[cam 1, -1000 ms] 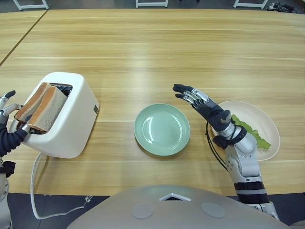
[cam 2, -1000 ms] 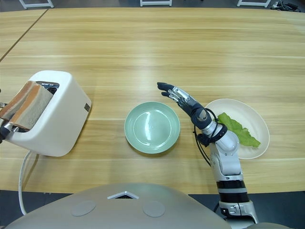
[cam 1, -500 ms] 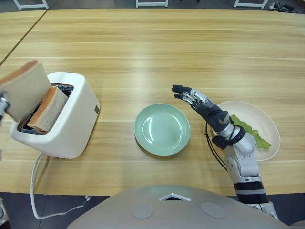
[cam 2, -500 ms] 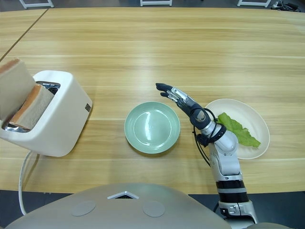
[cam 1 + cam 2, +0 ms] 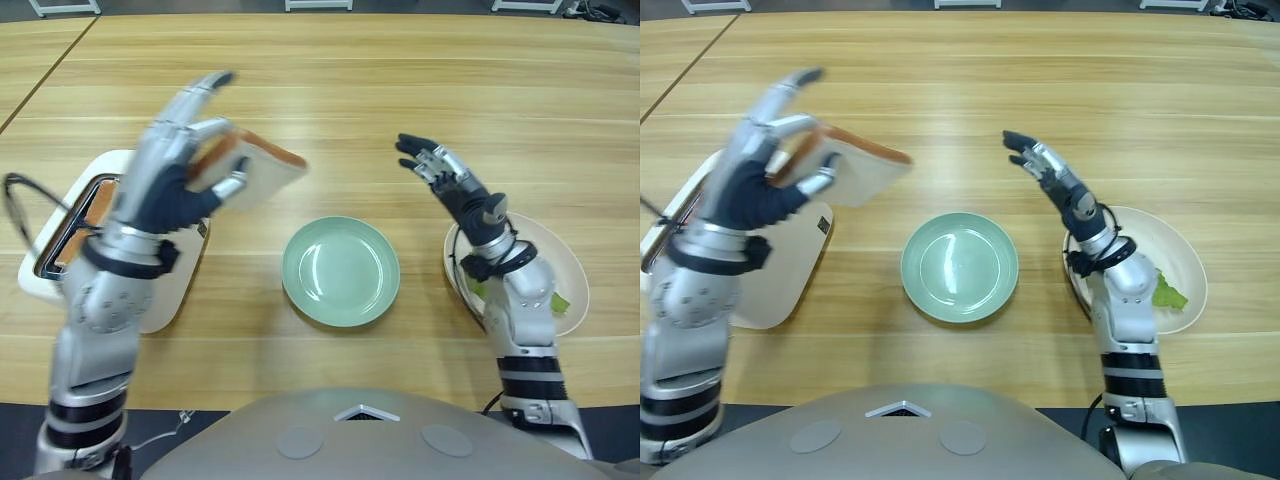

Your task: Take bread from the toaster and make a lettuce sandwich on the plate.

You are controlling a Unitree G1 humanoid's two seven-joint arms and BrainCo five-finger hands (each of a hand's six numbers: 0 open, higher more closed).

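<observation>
My left hand point(image 5: 180, 170) holds a slice of toast point(image 5: 255, 170) in the air, above the table between the white toaster point(image 5: 165, 290) and the green plate point(image 5: 341, 271). Its fingers curl around the slice's near end. A second slice point(image 5: 80, 218) still sits in the toaster's slot. The green plate lies bare at the table's middle. My right hand point(image 5: 445, 175) hovers open, fingers spread, to the right of the plate and above the white dish point(image 5: 570, 275). Lettuce point(image 5: 1168, 295) lies in that dish, partly hidden by my right forearm.
The toaster's white cord point(image 5: 165, 432) runs off the near table edge at the left. Bare wooden tabletop point(image 5: 350, 90) stretches beyond the plate and dish.
My left hand has swung right and up from beside the toaster, carrying the toast slice toward the green plate. My right hand has lifted and shifted right, over the lettuce dish.
</observation>
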